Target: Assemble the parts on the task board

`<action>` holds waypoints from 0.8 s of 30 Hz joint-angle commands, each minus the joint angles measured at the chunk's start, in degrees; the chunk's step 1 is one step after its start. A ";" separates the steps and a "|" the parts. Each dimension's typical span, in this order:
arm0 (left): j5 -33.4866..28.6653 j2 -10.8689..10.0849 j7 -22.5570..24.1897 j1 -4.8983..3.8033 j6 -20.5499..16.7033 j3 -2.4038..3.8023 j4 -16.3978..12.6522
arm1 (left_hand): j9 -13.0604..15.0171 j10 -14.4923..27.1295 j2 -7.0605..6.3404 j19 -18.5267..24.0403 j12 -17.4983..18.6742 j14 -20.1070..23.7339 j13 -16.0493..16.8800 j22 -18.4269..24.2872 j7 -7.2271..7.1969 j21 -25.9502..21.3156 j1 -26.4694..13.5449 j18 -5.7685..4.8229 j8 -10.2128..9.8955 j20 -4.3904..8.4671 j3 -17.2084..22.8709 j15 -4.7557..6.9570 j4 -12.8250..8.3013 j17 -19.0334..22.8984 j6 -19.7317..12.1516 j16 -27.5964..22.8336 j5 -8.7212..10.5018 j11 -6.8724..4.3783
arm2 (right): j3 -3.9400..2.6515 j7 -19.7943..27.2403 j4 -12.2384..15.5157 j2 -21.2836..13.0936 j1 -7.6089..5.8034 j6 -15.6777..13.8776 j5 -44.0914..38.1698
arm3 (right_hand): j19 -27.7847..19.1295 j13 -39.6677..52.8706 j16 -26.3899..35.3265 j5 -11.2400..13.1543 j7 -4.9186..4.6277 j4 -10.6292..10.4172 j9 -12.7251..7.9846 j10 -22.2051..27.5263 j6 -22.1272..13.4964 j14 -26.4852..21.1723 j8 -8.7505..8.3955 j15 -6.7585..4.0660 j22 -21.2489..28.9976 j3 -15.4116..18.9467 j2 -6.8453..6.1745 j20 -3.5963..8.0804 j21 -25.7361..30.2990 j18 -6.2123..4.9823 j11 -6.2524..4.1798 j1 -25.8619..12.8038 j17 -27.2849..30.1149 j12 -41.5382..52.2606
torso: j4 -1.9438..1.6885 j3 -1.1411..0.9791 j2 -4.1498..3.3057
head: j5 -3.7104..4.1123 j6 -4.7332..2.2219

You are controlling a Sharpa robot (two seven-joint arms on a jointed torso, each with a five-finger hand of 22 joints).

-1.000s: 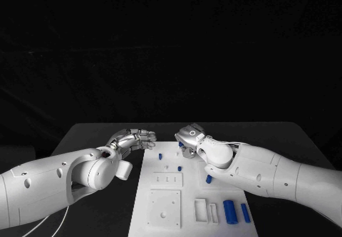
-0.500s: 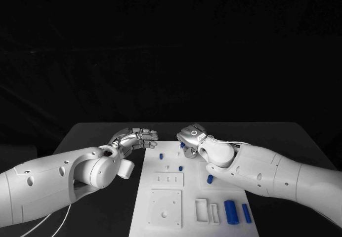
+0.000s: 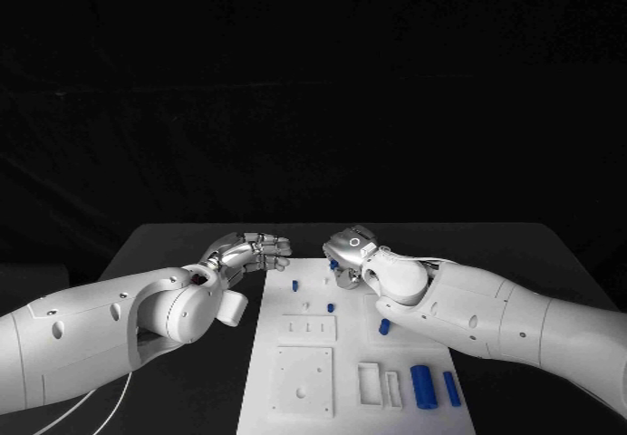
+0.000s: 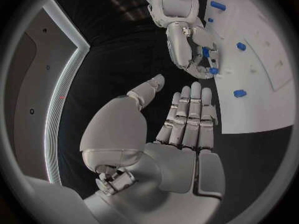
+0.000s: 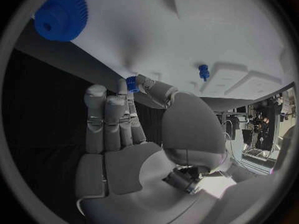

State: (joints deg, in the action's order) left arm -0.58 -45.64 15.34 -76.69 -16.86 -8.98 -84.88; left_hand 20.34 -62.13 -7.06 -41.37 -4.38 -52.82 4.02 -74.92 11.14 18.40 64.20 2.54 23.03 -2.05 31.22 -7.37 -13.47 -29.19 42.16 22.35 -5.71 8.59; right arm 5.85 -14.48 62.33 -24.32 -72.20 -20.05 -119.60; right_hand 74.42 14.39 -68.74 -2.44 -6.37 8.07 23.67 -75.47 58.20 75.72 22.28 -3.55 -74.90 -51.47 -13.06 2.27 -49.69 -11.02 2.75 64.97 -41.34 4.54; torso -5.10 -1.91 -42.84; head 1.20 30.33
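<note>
Right hand (image 3: 351, 256) over the far end of the board (image 3: 301, 313), pinching a small blue part (image 5: 132, 84) between thumb and fingertips; the part sits at the board's edge. Blue gear (image 5: 61, 14) lies beyond the fingertips. Left hand (image 3: 248, 254) off the board's left edge, above the bench (image 3: 163, 249), fingers curled, holding nothing.

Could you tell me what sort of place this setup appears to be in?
Probably a robotics lab test bench: a black table before a dark backdrop, a white task board with blue parts, and equipment racks at the right wrist view's edge.
</note>
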 commanded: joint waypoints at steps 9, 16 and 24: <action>0.35 0.05 0.33 -0.20 0.43 0.06 -0.05 | -0.01 0.07 -0.01 0.45 0.34 0.08 -0.04 -1.31 0.50 0.24 0.20 0.15 -0.37 0.14 0.17 -0.34 -0.32 0.07 -0.21 -0.39 -0.33 0.47 | 0.00 0.04 0.71 0.04 -0.15 -0.47 -0.22 | 0.14 -0.06 -0.40 -0.36 -0.10 -0.07 0.06 0.06 0.19 -0.40 0.10 0.13 -1.24 -0.42 -0.09 0.11 -0.41 -3.98 0.27 0.60 0.10 -0.40 | 0.08 0.03 -0.03 | -0.19 0.07; 0.35 0.02 0.34 -0.21 0.39 0.06 0.19 | 0.00 0.07 -0.02 0.46 0.35 0.08 -0.04 -1.31 0.50 0.25 0.19 0.15 -0.38 0.14 0.19 -0.34 -0.35 0.07 -0.21 -0.40 -0.32 0.45 | -0.01 -0.93 1.08 -0.23 -0.25 -0.98 -0.78 | 0.12 -0.07 -0.42 -0.36 -0.09 -0.04 0.06 0.04 0.21 -0.40 0.11 0.12 -1.23 -0.46 -0.08 0.12 -0.43 -3.98 0.26 0.65 0.13 -0.41 | 0.08 0.01 0.01 | -0.25 0.06; 0.35 0.00 0.34 -0.21 0.43 0.06 0.22 | 0.00 0.07 -0.02 0.47 0.36 0.08 -0.04 -1.31 0.50 0.26 0.19 0.16 -0.39 0.14 0.21 -0.34 -0.38 0.06 -0.21 -0.40 -0.32 0.44 | -0.01 -1.18 1.40 -0.25 -0.29 -1.35 -1.17 | 0.12 -0.08 -0.45 -0.36 -0.08 -0.02 0.07 0.01 0.24 -0.41 0.13 0.11 -1.23 -0.50 -0.09 0.13 -0.47 -3.98 0.25 0.71 0.16 -0.41 | 0.10 0.02 -0.02 | -0.30 0.06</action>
State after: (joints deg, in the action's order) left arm -0.50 -45.72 15.32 -76.77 -16.87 -8.98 -84.58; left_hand 20.34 -62.13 -7.06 -41.15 -4.38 -52.82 4.02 -74.91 11.14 18.40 64.20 2.45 23.03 -1.83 31.38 -7.37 -13.63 -29.19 42.16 22.16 -5.71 8.59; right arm 5.83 -15.14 63.59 -24.59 -72.46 -20.82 -119.69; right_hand 74.48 14.30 -68.95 -2.63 -6.44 7.90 23.68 -75.35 57.85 75.85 22.23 -3.43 -74.95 -51.63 -12.92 2.14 -49.91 -11.01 2.64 65.11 -41.23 4.31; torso -5.00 -1.89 -42.87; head 0.92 30.39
